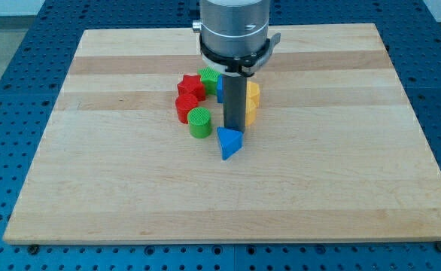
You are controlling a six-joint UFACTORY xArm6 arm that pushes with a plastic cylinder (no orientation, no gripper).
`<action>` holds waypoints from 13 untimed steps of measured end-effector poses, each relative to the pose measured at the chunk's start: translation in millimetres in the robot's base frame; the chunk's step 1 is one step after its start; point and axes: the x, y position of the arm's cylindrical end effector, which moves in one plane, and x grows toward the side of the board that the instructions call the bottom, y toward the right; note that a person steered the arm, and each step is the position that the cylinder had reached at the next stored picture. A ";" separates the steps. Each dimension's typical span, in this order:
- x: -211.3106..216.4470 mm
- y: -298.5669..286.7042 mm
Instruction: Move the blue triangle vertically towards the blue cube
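The wooden worktop (pixel 318 188) is seen carrying a tight cluster of blocks near its upper middle, over which the arm's grey housing (pixel 234 26) is hung. No grasping tool is fitted: only the dark rod is seen, its tip (pixel 234 127) set just behind the blue triangle (pixel 229 142), at or near touching. The blue cube (pixel 220 86) is mostly hidden behind the rod, flanked by yellow blocks (pixel 252 103), a red star (pixel 191 85), a red block (pixel 185 105) and a green cylinder and a green star.

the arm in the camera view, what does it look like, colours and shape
A silver-grey metal cylinder enters from the view's top, ringed at its base by a black collar. Below hangs a straight dark grey rod; my tip is its plain blunt end. No cables or markings show.
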 end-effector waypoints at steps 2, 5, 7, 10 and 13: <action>17.2 63.6; 71.8 -13.3; 43.6 -21.2; 39.8 -25.0; 21.8 88.7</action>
